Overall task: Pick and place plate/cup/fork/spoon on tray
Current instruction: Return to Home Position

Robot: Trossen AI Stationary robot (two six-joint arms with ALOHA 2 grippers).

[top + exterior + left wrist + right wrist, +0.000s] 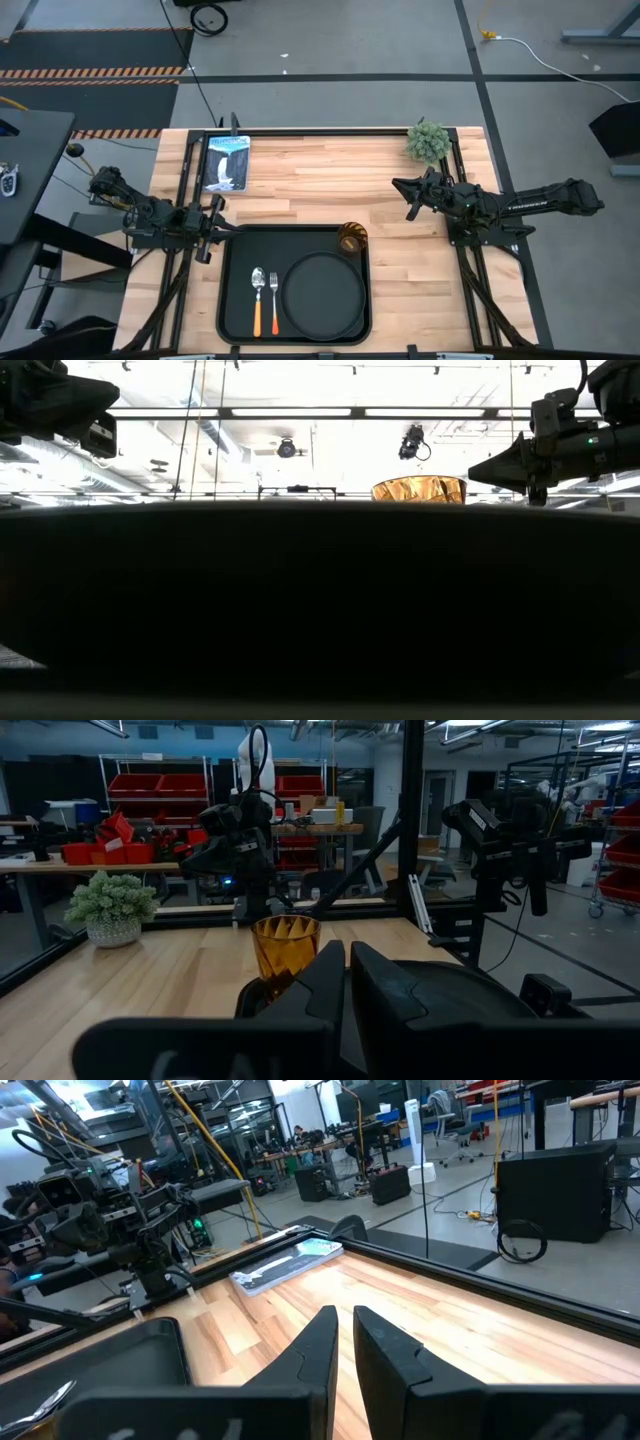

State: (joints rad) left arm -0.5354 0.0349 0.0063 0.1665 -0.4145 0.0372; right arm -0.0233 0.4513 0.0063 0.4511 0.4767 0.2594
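On the tray [240,256], at the near table edge: plate [322,292] right, cup [352,238] far right corner, spoon [258,296] and fork [274,298] along its left side. Homing step, I judge: my left gripper [213,232] by the tray's far left corner, right gripper [403,198] over the right tabletop, both narrow, empty. Next: stay still.

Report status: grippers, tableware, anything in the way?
Both shut, empty: left gripper by tray corner, right gripper over bare table. On tray: plate, cup, spoon, fork. Nothing in the way.
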